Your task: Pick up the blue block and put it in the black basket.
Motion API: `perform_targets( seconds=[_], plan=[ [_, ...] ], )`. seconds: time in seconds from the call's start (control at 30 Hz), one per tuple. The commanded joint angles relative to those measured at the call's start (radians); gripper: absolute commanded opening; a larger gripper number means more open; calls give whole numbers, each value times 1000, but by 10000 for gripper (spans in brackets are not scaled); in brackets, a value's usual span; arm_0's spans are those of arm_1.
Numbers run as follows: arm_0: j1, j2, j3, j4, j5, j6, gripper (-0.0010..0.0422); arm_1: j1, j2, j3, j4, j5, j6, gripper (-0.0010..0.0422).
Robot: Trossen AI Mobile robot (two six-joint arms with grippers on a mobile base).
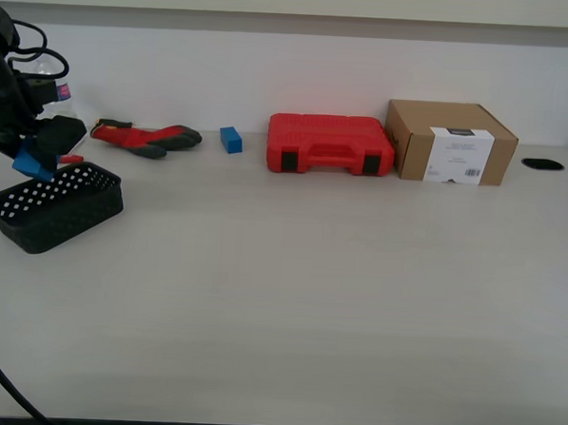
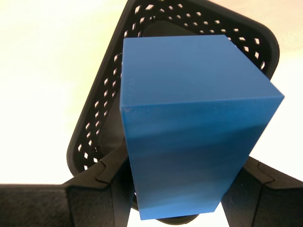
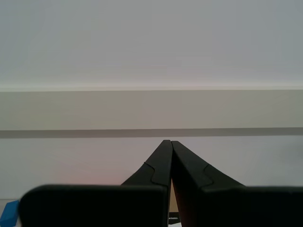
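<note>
My first gripper is shut on the blue block and holds it just above the near-left end of the black basket at the exterior view's left. In the first wrist view the blue block fills the middle between the fingers of my first gripper, with the perforated basket right beneath it. My second gripper is shut and empty, pointing at a pale wall; it does not show in the exterior view.
A small blue cube, red and grey gloves, a red plastic case and a cardboard box line the back of the table. A dark cable hole is at the far right.
</note>
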Motion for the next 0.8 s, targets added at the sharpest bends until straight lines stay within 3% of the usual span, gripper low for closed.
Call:
perform_targets(
  seconds=[0.03, 0.13, 0.2, 0.27, 0.3, 0.37, 0.47, 0.53, 0.6, 0.8],
  plan=[
    [1, 0, 1, 5, 2, 0, 0, 0, -2, 3, 7, 5, -8, 1],
    [1, 0, 1, 5, 3, 0, 0, 0, -2, 3, 1, 31, -13, 20],
    [1, 0, 1, 5, 3, 0, 0, -1, -2, 3, -11, 31, -29, 66],
    [1, 0, 1, 5, 3, 0, 0, 0, -2, 3, -14, 21, -46, 145],
    [1, 0, 1, 5, 3, 0, 0, 2, -2, 3, -22, 20, -49, 217],
    [1, 0, 1, 5, 3, 0, 0, 2, -2, 3, -21, -3, -72, 314],
    [1, 0, 1, 5, 3, 0, 0, 1, -2, 5, -22, -50, -79, 358],
    [1, 0, 1, 5, 3, 0, 0, 1, -2, 5, -23, -50, -82, 341],
    [1, 0, 1, 5, 2, 0, 0, 0, -2, 5, -35, -50, -103, 291],
    [1, 0, 1, 5, 2, 0, 0, -3, -4, 5, -82, 8, -151, 16]
  ],
)
